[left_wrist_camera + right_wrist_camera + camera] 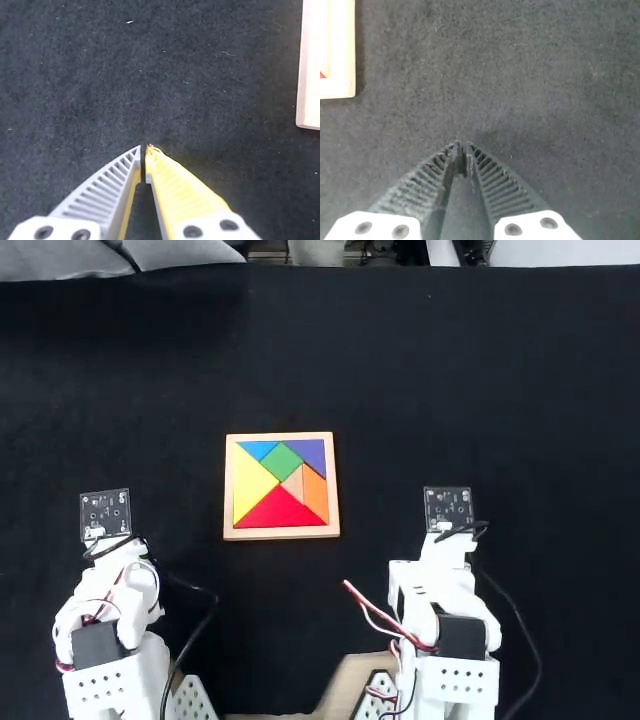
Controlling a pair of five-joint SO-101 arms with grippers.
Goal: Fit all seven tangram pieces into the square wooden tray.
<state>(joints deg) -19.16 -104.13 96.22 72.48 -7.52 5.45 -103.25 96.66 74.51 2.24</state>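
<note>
The square wooden tray [281, 533] lies in the middle of the black table, with several coloured tangram pieces lying flat inside it: yellow [247, 485], red [283, 511], orange [316, 495], green [284, 459], blue [258, 449], purple [311, 452] and a tan one [294, 482]. My left gripper [144, 148] is shut with nothing in it, over bare cloth to the left of the tray, whose edge [309, 75] appears in its wrist view. My right gripper [461, 146] is shut and empty too, to the right of the tray corner [337, 60].
Both arms stand folded back near the table's front edge, the left one [105, 625] and the right one [445, 610]. Red and white cables [372, 615] hang beside the right base. Grey fabric [110, 255] lies past the far edge.
</note>
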